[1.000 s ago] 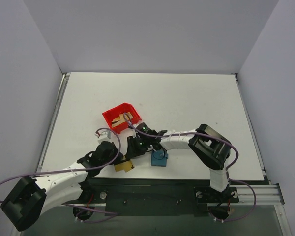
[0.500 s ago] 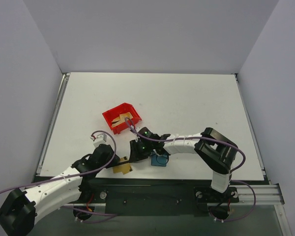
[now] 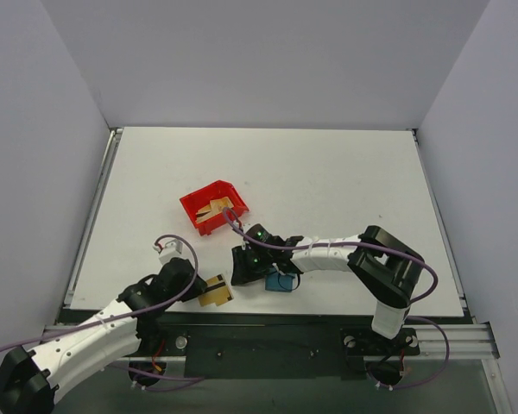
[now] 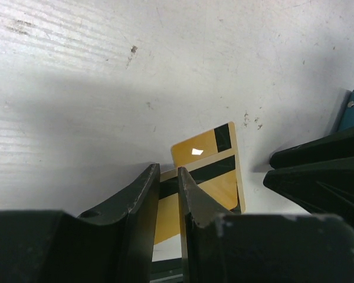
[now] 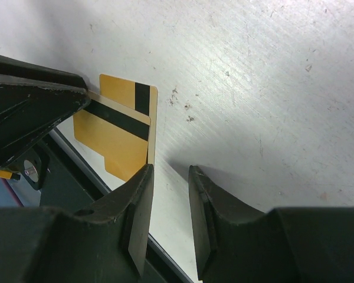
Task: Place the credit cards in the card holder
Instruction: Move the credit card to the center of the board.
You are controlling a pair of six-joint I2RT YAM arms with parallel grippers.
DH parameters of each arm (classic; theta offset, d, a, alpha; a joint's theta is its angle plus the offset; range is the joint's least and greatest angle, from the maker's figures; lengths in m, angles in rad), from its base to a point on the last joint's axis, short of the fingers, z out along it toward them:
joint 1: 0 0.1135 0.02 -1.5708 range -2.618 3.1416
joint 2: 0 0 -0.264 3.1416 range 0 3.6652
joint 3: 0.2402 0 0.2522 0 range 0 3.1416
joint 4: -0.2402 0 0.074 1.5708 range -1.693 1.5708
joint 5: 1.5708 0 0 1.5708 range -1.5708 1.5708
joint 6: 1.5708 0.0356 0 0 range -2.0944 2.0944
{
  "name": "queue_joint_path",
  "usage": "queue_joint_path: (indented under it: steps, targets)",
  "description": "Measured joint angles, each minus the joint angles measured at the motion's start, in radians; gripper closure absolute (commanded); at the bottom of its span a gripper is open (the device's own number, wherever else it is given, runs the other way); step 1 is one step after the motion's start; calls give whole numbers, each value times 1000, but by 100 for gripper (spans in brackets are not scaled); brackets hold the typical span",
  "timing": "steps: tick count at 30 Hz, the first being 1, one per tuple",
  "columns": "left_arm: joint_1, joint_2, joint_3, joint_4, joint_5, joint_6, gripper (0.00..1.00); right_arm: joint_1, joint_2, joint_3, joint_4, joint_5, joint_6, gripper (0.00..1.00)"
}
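We are looking at the picking-up step: no card is in the card holder (image 3: 281,282) yet, as far as we can see. Two credit cards (image 4: 209,156) are lying flat and overlapping on the table (image 3: 328,190), close to its near edge, and the lower one seems to be stopping a little short of that edge. The left gripper (image 4: 167,171) is hovering just over them with only a narrow gap between its jaws; we are not seeing a card pinched there. The right gripper (image 5: 170,171) is waiting just beside the cards, also narrowly parted, with only bare table showing in its gap. The teal card holder is lying next to it, apparently not held. Some more tan pieces are lying in the red bin (image 3: 209,200) farther back.

We are judging that the next move calls for the left jaws to take one card by its edge. After that, the right claw needs to be steadying the holder with a slot facing the card.
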Motion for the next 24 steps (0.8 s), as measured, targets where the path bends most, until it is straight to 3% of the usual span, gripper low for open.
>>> queue_joint_path:
  steps: [24]
  targets:
    - [-114,-122,-21,-104,77,-90,71,-2,-23,-25,0,4,-6,73]
